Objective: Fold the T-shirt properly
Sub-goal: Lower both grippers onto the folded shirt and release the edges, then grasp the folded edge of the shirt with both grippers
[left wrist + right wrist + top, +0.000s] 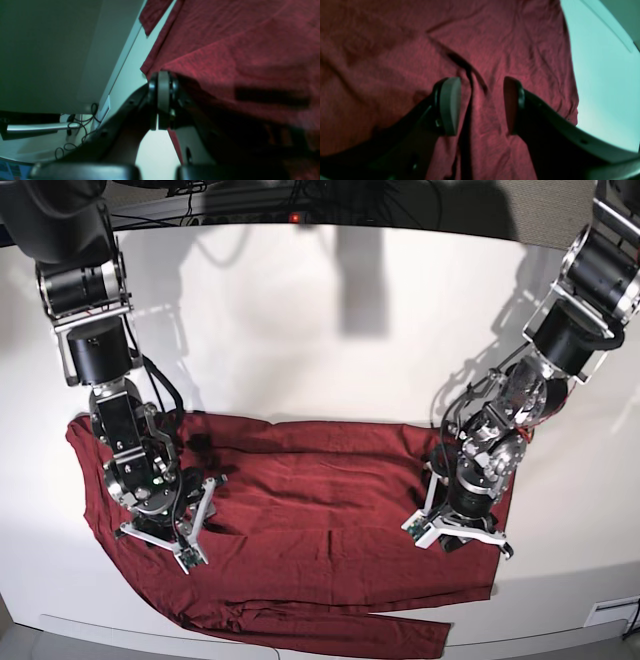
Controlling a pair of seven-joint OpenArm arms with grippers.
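- Here the T-shirt [300,520] lies spread on the white table [330,320], thin, soft and wrinkly.
- Left gripper [161,100] is pinched together, empty, above the T-shirt's edge.
- Right gripper [482,105] hangs apart over a crease, touching nothing.
- Likely light and limp; best taken at hems or corners.

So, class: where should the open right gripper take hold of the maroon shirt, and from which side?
Judging from the wrist view, grip the raised crease between the right gripper fingers, coming straight down from above. The T-shirt lies flat, so only that ridge offers something to pinch.
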